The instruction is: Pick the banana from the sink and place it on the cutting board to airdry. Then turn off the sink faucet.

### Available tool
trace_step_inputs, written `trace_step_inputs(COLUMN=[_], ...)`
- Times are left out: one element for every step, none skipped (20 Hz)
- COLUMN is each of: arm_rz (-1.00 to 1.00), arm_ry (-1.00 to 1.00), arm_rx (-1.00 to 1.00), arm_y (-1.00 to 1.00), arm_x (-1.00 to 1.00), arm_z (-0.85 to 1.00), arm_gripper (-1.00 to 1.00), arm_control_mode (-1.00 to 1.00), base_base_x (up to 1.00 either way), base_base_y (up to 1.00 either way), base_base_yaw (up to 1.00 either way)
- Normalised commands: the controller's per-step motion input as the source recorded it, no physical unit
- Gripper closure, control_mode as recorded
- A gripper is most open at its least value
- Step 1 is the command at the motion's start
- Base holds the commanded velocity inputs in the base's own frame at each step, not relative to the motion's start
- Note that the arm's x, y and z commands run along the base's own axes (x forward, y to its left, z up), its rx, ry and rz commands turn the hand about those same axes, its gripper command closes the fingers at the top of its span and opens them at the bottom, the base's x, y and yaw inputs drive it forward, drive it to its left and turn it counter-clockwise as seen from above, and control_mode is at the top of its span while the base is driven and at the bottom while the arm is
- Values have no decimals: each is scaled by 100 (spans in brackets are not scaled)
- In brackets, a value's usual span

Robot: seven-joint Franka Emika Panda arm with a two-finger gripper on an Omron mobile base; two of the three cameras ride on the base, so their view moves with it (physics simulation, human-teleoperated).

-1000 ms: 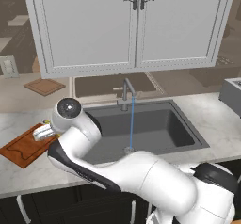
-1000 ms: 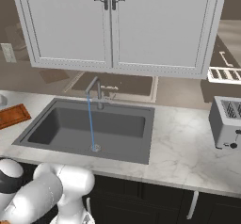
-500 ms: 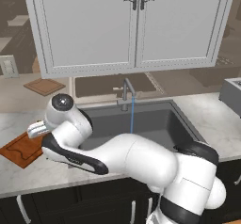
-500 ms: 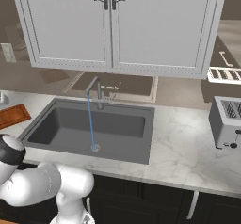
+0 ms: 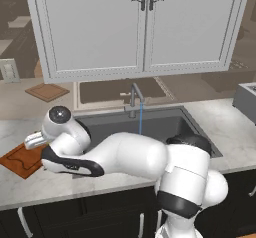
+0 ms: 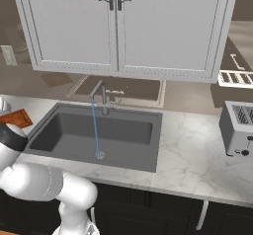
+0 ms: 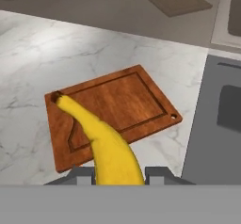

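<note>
I'm carrying the banana (image 7: pixel 110 145) over toward the cutting board (image 7: pixel 113 115), and over the last second the arm has been swinging further left: in the left base view the wrist has moved out from the sink's (image 5: pixel 165 127) corner to hang above the board's near end. The end effector (image 7: pixel 117 173) is clamped on the banana; in the hand view the yellow fruit is rising from between the two finger tips, its dark tip pointing at the board's far left corner.

So the banana is out of the sink and over the board, held in the air as far as I can judge; I can't tell how high it is riding above the wood. I'm reading that as the transport leg nearly finished, with lowering and release coming next. Most of the fruit is lying over the board already, though the held end looks close to the board's near edge, so I'd want it a little further in before letting go.

Water is running from the sink faucet (image 5: pixel 134 96) in a thin blue stream down to the drain, so the shut-off step is not yet done.
</note>
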Motion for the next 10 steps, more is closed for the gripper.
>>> trace_step_inputs(arm_rz=[0, 0, 0, 0, 0, 0, -1, -1, -1, -1], arm_ry=[0, 0, 0, 0, 0, -1, -3, -3, -2, -1], arm_rx=[0, 0, 0, 0, 0, 0, 0, 0, 0, 0], arm_y=[27, 26, 26, 26, 29, 30, 33, 31, 27, 24], arm_x=[26, 26, 27, 25, 22, 20, 15, 16, 14, 14], arm_z=[0, 0, 0, 0, 0, 0, 0, 0, 0, 0], arm_gripper=[100, 100, 100, 100, 100, 100, 100, 100, 100, 100], arm_control_mode=[-100, -100, -100, -100, -100, -100, -100, -100, -100, -100], base_base_x=[0, 0, 0, 0, 0, 0, 0, 0, 0, 0], base_base_y=[0, 0, 0, 0, 0, 0, 0, 0, 0, 0], base_base_yaw=[0, 0, 0, 0, 0, 0, 0, 0, 0, 0])
